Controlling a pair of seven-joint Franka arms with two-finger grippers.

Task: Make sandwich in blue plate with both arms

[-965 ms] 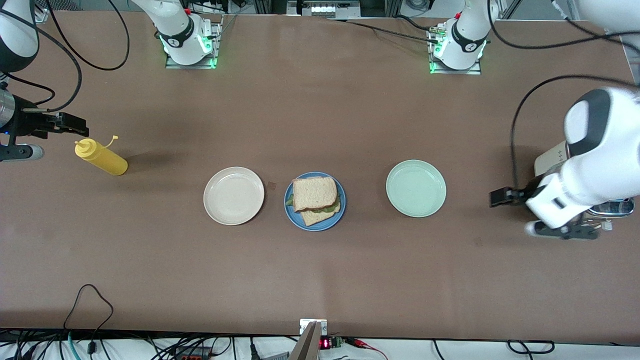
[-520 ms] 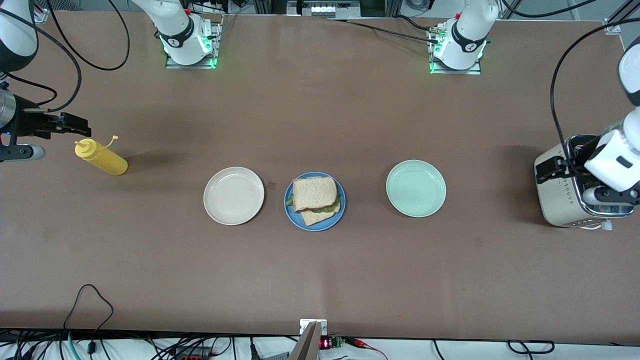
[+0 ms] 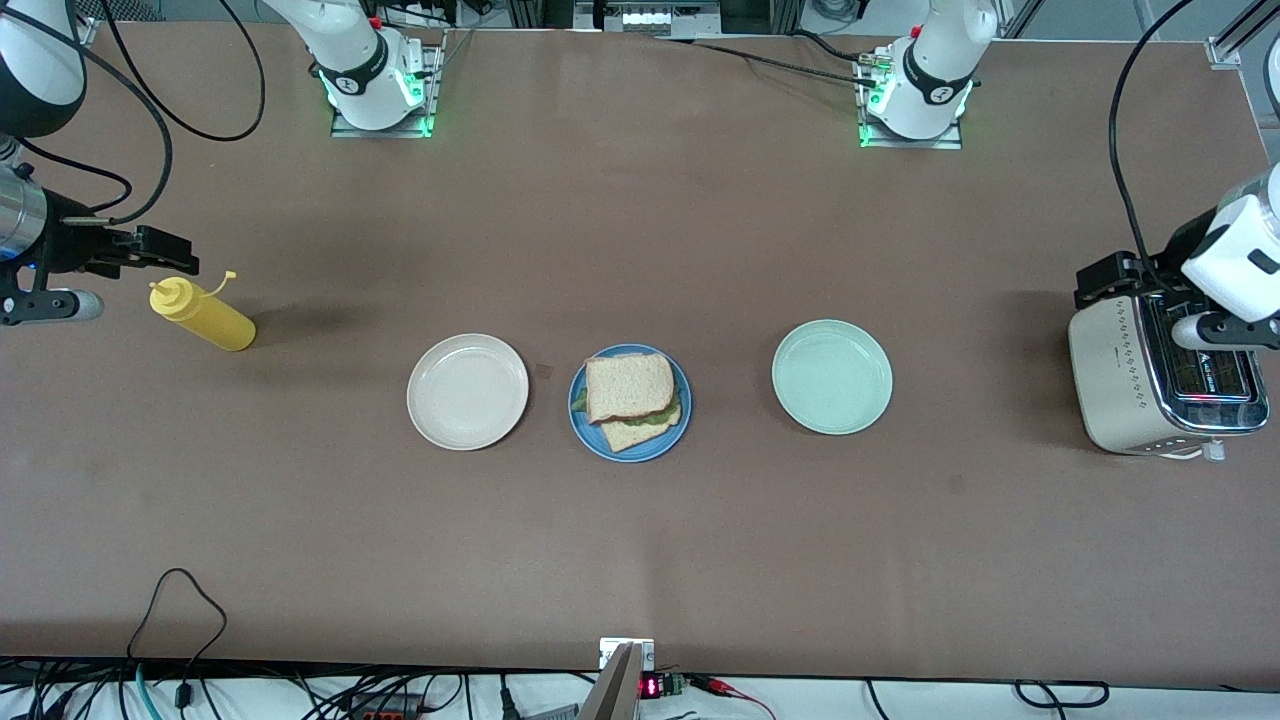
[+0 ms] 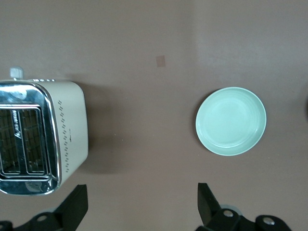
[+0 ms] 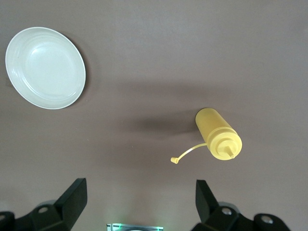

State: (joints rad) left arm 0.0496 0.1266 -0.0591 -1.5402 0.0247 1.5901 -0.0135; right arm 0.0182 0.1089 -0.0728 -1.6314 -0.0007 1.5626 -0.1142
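The sandwich (image 3: 630, 401), two tan bread slices with green lettuce between, lies on the blue plate (image 3: 680, 426) at the table's middle. My left gripper (image 3: 1110, 275) is open and empty, up in the air over the toaster's edge at the left arm's end; in the left wrist view (image 4: 139, 207) its fingers stand wide apart over bare table. My right gripper (image 3: 165, 255) is open and empty, in the air by the mustard bottle at the right arm's end; the right wrist view (image 5: 139, 204) shows its fingers wide apart.
A cream-beige plate (image 3: 467, 391) and a pale mint-green plate (image 3: 831, 376) flank the blue plate. A yellow mustard bottle (image 3: 200, 315) stands at the right arm's end. A cream toaster (image 3: 1160, 385) stands at the left arm's end.
My left arm has swung away from the plates to the toaster and risen. My right gripper has shifted slightly toward the mustard bottle. The sandwich has not moved.
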